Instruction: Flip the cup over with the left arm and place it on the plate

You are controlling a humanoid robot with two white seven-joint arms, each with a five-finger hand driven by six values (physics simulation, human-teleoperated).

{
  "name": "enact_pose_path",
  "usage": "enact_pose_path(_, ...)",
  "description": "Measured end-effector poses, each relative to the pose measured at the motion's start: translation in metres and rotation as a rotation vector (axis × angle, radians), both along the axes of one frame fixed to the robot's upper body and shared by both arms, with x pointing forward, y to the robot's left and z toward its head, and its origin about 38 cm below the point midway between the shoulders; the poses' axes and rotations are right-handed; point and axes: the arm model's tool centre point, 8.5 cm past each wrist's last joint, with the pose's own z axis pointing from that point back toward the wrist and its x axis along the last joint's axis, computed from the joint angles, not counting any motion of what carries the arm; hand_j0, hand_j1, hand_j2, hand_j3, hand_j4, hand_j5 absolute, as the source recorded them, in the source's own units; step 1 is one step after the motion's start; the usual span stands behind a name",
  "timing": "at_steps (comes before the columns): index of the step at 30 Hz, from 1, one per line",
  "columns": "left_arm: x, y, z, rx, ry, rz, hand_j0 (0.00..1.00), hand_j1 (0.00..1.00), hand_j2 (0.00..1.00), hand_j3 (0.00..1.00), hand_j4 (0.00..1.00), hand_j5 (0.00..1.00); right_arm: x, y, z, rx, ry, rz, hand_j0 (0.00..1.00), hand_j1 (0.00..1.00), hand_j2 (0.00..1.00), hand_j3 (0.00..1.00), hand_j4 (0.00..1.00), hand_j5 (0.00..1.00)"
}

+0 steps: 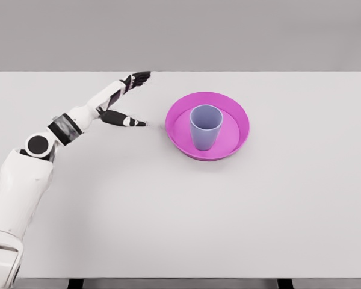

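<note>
Head view, single frame. Work surface is a large flat light-grey table (pixel 180 211) filling most of the picture, with a plain grey wall behind it.

Round magenta plastic plate with a raised rim (pixel 207 125) sits right of the table's centre line, toward the far half of the surface. Standing inside it is a pale blue-lavender tapered plastic cup (pixel 205 126). The cup is upright, mouth up, wider at the rim than at the base; its open interior is visible from above. Its base rests on the plate's flat floor, roughly central, with pink floor showing all around it. Nothing touches the cup.

White left arm enters at the lower left corner, rises through a black round joint, and stretches diagonally toward the far middle of the table. The left hand (pixel 126 99) is at the end of it, to the left of the plate and apart from it. Hand is spread wide and holds nothing: the dark fingers (pixel 138 77) point up and right near the table's far edge, while the thumb (pixel 125 120) splays out separately toward the plate, its tip ending near the plate's left rim but short of contact.

Right arm does not appear in this view.
</note>
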Motion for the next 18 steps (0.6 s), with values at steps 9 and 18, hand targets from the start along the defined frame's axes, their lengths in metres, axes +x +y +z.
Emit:
enact_pose_path(9,-0.007,0.094,0.008,-0.016,0.015,0.173,1.0,1.0,1.0,1.0,1.0,1.0,0.0,0.0,0.0,0.0,0.0,0.0,1.0,1.0,1.0,1.0,1.0,1.0)
enact_pose_path(18,-0.02,0.141,0.008,0.065,0.031,0.231,1.0,1.0,1.0,1.0,1.0,1.0,0.0,0.0,0.0,0.0,0.0,0.0,1.0,1.0,1.0,1.0,1.0,1.0)
